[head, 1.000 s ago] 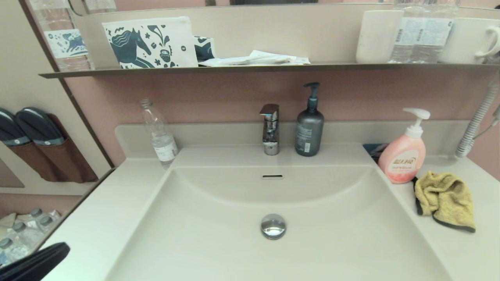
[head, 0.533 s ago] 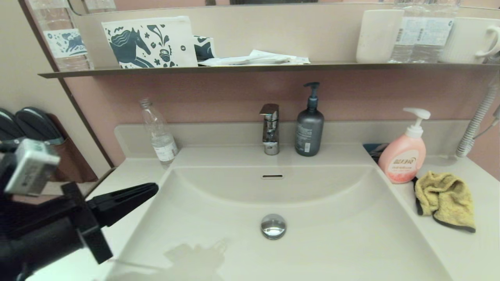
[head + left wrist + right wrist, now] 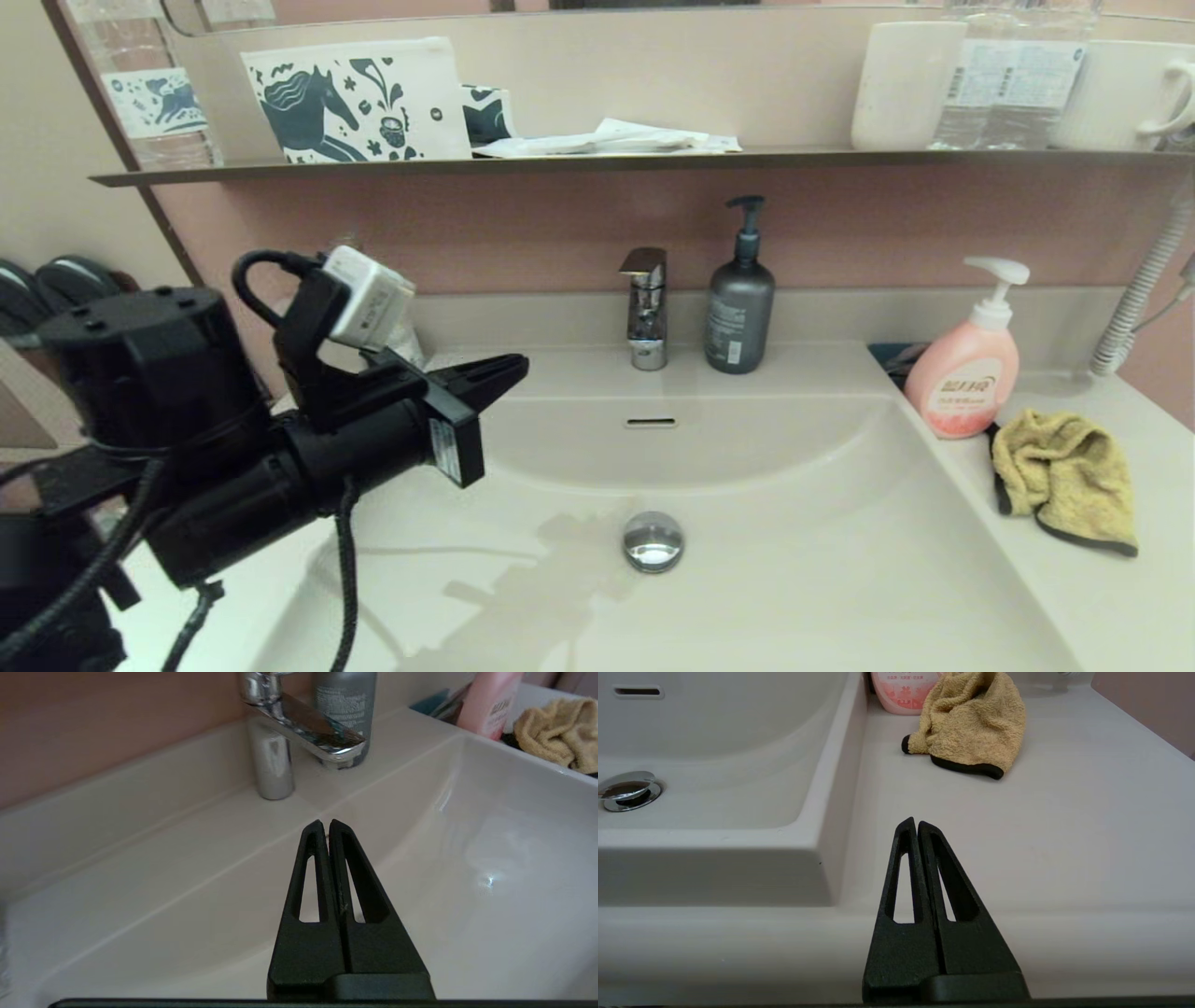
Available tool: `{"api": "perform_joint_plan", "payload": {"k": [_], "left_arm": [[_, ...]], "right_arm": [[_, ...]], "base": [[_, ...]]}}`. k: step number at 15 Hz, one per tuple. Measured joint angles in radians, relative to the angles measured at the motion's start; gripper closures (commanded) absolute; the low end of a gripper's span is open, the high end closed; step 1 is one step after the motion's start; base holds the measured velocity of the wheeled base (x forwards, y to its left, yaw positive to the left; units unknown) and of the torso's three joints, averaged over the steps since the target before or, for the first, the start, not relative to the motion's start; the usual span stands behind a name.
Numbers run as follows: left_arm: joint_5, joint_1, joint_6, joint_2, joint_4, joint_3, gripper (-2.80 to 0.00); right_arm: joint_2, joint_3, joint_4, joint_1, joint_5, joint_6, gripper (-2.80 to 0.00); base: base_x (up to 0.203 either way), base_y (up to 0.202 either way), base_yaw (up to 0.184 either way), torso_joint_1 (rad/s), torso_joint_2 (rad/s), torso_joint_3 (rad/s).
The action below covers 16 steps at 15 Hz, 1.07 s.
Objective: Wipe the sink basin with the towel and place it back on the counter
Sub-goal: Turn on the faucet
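The mustard-yellow towel [image 3: 1064, 476] with black edging lies crumpled on the counter [image 3: 1120, 579] at the right, just in front of the pink soap bottle [image 3: 963, 378]. The cream-white sink basin [image 3: 794, 579] holds only its chrome drain plug [image 3: 653, 541] below the overflow slot [image 3: 651, 423]. My left gripper [image 3: 518, 366] hangs shut and empty over the basin's back left corner, pointing toward the faucet [image 3: 299, 723]. The right gripper [image 3: 916, 822] is shut and empty at the counter's front edge, with the towel [image 3: 971, 723] farther back; it is outside the head view.
A chrome faucet [image 3: 646, 308] and a grey pump bottle [image 3: 739, 299] stand behind the basin. A thin dark wall shelf [image 3: 607, 166] above carries a horse-print pouch, cups and bottles. A coiled hose [image 3: 1144, 289] hangs at the far right.
My left arm has swung up and rightward from the lower left corner to over the basin's back left, now covering the clear bottle. The towel has not moved.
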Motion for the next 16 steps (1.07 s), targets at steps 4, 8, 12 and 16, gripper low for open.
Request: {"api": "perform_joint_plan", "payload": {"k": [4, 8, 12, 16], "left_arm": [[0.052, -0.065, 0.003, 0.114, -0.001, -0.119, 0.0], [0.077, -0.094, 0.005, 0.221, 0.0, -0.281, 0.0], [0.102, -0.104, 0.01, 0.34, -0.002, -0.417, 0.0], [0.125, -0.095, 0.028, 0.429, -0.003, -0.506, 0.0]], "right_arm": [[0.0, 0.0, 0.0, 0.0, 0.0, 0.0, 0.0], [0.0, 0.0, 0.0, 0.0, 0.0, 0.0, 0.0], [0.0, 0.0, 0.0, 0.0, 0.0, 0.0, 0.0], [0.0, 0.0, 0.0, 0.0, 0.0, 0.0, 0.0]], "base": [[0.0, 0.0, 0.0, 0.0, 0.0, 0.0], [0.0, 0.0, 0.0, 0.0, 0.0, 0.0], [0.0, 0.0, 0.0, 0.0, 0.0, 0.0], [0.0, 0.0, 0.0, 0.0, 0.0, 0.0]]}}
